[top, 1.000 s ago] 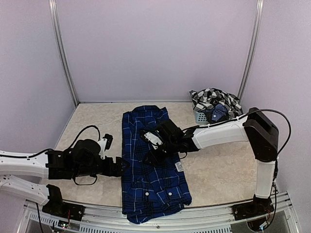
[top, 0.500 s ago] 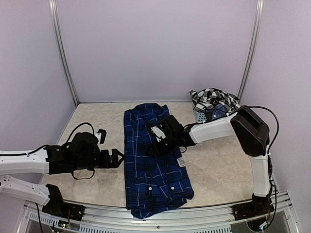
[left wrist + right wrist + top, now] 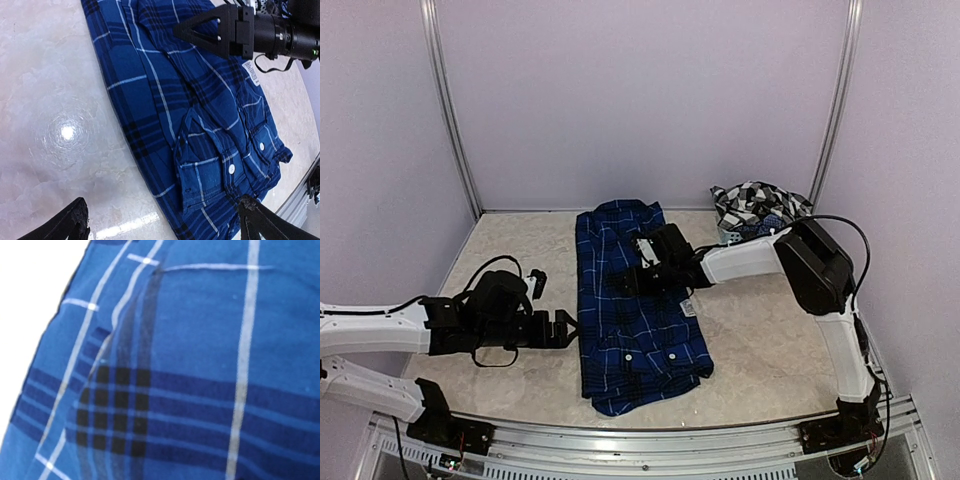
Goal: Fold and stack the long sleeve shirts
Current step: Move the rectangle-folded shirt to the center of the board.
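The navy long sleeve shirt (image 3: 638, 330) with thin white grid lines lies folded into a long strip down the middle of the table, pockets and white buttons (image 3: 231, 169) at its near end. My left gripper (image 3: 567, 328) is open just off the shirt's left edge, low over the table, with nothing between its fingertips (image 3: 75, 224). My right gripper (image 3: 625, 280) rests low on the shirt's upper half. The right wrist view is filled with blue cloth (image 3: 200, 340), so its jaws are hidden. A black-and-white checked shirt (image 3: 760, 203) is heaped at the back right.
A small grey-blue mesh basket (image 3: 731, 239) stands under the checked shirt at the back right corner. Pale walls and metal posts close the table in at the back and sides. The metal rail (image 3: 650, 452) with the arm bases runs along the near edge.
The navy shirt has slid toward the back of the table with my right gripper on it. My left gripper has stayed open just off the shirt's left edge.
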Controlling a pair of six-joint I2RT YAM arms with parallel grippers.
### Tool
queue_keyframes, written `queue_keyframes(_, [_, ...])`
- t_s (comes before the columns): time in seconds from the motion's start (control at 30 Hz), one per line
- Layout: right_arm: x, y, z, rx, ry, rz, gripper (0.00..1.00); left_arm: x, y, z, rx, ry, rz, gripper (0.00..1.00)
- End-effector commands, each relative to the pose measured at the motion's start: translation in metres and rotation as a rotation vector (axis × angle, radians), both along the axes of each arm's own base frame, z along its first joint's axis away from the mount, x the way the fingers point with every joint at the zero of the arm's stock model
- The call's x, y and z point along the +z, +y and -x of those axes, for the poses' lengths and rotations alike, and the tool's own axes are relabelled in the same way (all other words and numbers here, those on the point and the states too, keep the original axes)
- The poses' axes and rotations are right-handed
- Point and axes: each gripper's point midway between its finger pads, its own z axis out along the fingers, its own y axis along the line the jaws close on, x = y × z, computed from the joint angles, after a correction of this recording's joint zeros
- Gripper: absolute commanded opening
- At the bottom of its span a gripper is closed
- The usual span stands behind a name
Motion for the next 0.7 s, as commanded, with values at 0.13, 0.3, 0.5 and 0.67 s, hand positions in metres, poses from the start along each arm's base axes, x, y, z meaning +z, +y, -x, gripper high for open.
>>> queue_keyframes(0.13, [0.041, -0.01, 0.004, 0.108, -0.127, 0.033, 0.62, 0.01, -0.045, 0.025, -0.26, -0.096, 0.066, 0.99])
queue_keyframes(0.3, [0.077, -0.032, 0.045, 0.257, -0.181, 0.07, 0.67, 0.012, -0.065, 0.055, -0.426, -0.266, -0.076, 0.99])
queue_keyframes(0.5, [0.095, -0.074, 0.078, 0.27, -0.16, 0.121, 0.68, 0.0, -0.079, 0.071, -0.564, -0.303, -0.224, 0.96])
queue_keyframes(0.67, [0.101, -0.089, 0.097, 0.256, -0.146, 0.082, 0.68, -0.015, -0.09, 0.085, -0.671, -0.264, -0.358, 0.96])
